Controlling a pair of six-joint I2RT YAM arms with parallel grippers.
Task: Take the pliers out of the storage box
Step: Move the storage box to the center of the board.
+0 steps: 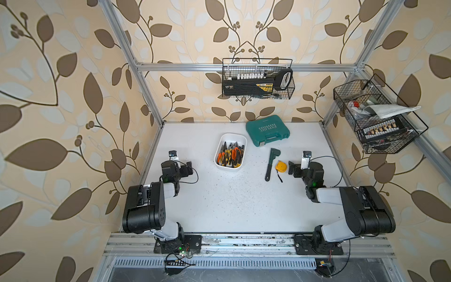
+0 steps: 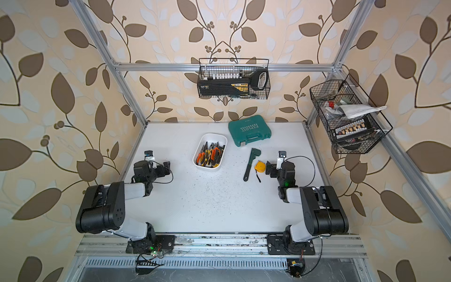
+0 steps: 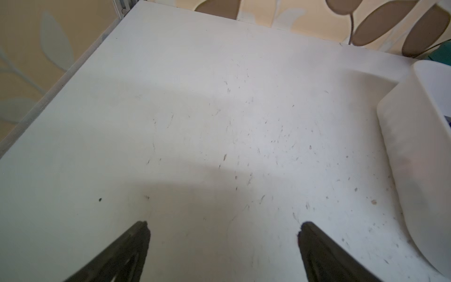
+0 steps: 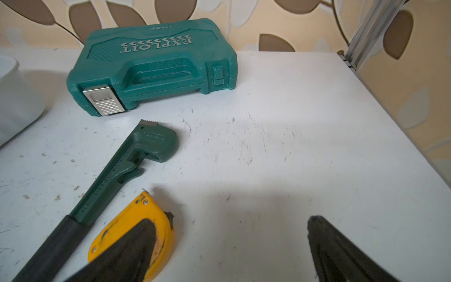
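Nearest the wrist cameras, the left gripper is found spread wide, with nothing between its fingers, over bare worktop. The right gripper is likewise spread and empty. One of its fingers is seen in front of a yellow tape measure, and contact cannot be confirmed. A long wrench lies just beside the tape measure, with a green tool case farther back.

The storage box is placed on the worktop between the two arms, toward the back. Its white wall is caught at the edge of the left wrist view. The pliers are noted inside it, packed side by side. Their long axes run front to back along the box, jaws toward the rear wall and handles toward the robot. None is seen outside it.

The box is judged nearer the left gripper, inward and slightly ahead of it, with open worktop between. The right gripper's approach is judged obstructed by the wrench and tape measure.
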